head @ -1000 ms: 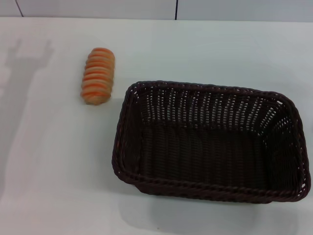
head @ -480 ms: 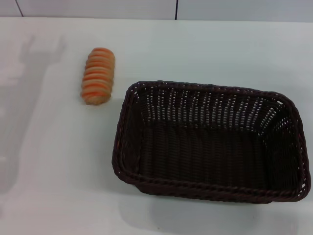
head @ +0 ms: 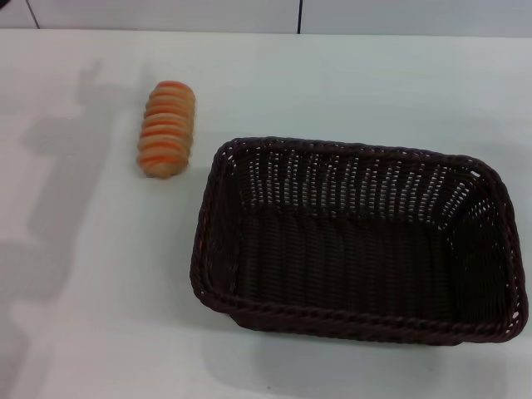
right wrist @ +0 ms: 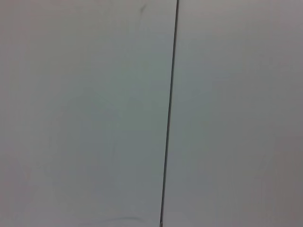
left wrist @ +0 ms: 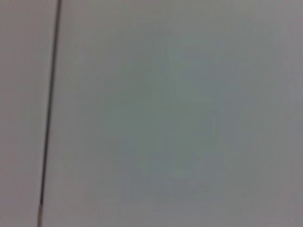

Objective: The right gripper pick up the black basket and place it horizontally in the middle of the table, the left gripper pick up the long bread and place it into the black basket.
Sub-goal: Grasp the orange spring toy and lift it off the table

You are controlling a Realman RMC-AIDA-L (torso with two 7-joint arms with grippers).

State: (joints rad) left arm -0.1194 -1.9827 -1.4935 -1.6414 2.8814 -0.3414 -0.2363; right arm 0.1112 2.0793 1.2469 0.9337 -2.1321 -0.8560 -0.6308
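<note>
The black basket point(head: 353, 241) lies lengthwise across the white table point(head: 349, 91), right of centre and near the front edge; it holds nothing. The long bread point(head: 166, 128) lies on the table behind and to the left of the basket, striped side up, clear of the rim. Neither gripper is in view. Only an arm's shadow point(head: 58, 191) falls on the table at the left, beside the bread. Both wrist views show just a plain pale surface with a thin dark seam.
The table's back edge meets a pale wall with dark seams point(head: 299, 17). Bare tabletop lies behind the basket and to the left of the bread.
The arm's shadow on the left of the table has shifted right, toward the bread. The bread and basket have not moved.
</note>
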